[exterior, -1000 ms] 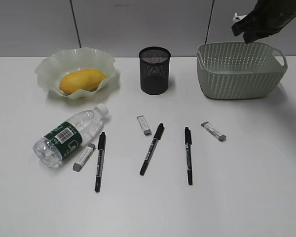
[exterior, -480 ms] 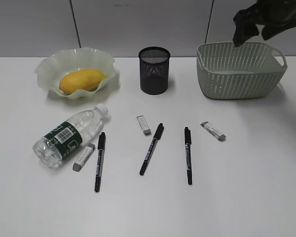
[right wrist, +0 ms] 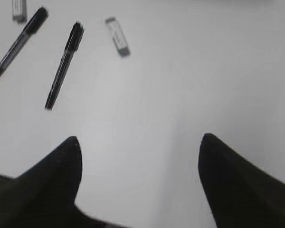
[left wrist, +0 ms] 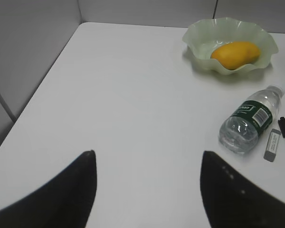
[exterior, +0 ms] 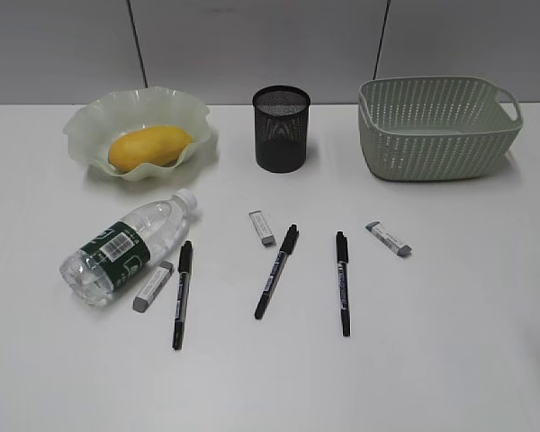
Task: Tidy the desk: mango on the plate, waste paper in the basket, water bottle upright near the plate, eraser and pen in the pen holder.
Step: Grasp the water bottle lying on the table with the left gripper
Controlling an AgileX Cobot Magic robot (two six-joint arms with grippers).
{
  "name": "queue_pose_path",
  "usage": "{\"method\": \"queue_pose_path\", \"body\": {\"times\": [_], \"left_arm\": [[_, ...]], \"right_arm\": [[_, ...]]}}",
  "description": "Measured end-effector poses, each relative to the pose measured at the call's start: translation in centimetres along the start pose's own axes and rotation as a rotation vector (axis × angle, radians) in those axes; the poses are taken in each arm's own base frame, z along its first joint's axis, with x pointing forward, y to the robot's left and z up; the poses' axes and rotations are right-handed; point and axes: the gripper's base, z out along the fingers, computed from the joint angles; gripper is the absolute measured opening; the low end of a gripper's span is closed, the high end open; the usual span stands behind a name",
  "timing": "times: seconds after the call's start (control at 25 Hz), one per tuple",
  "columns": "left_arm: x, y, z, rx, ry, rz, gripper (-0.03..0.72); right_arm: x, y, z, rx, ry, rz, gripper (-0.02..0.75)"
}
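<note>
black left gripper (left wrist: 147, 190) and right gripper (right wrist: 138, 178) both spread wide, empty.

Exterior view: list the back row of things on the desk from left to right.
plate holding the mango → pen holder → basket

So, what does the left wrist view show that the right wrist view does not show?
Only the left wrist view shows the plate with the mango in it, and the water bottle lying on its side. Only the right wrist view shows the rightmost eraser and the rightmost pen. Both show the white desk and an open gripper: the left gripper and the right gripper, each holding nothing.
</note>
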Motion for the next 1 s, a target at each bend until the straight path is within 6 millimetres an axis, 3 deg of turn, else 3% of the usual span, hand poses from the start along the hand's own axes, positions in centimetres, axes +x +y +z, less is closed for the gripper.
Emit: {"method": "queue_pose_path", "body": {"times": [0.28,0.52,0.72,0.88,1.0], "left_arm": [[-0.2,-0.1,0.5,0.005,0.031,-0.003,0.507],[-0.3,-0.1,0.6,0.006,0.039,-0.003,0.507],[-0.8,-0.6,1.8,0.044,0.121,0.036,0.507],[-1.9,-1.8,4.9,0.152,0.311,0.104,0.525],[-4.3,-3.1,7.3,0.254,0.325,0.103,0.567]], "right_arm": [[8.9,1.3,-6.9,-0.045,-0.194,-0.010,0.592],[15.6,1.2,-9.3,0.022,-0.479,-0.061,0.580],[16.2,0.9,-9.2,0.042,-0.505,-0.025,0.573],[16.1,0.9,-9.2,0.041,-0.499,-0.021,0.573],[16.1,0.9,-9.2,0.040,-0.498,-0.019,0.572]]}}
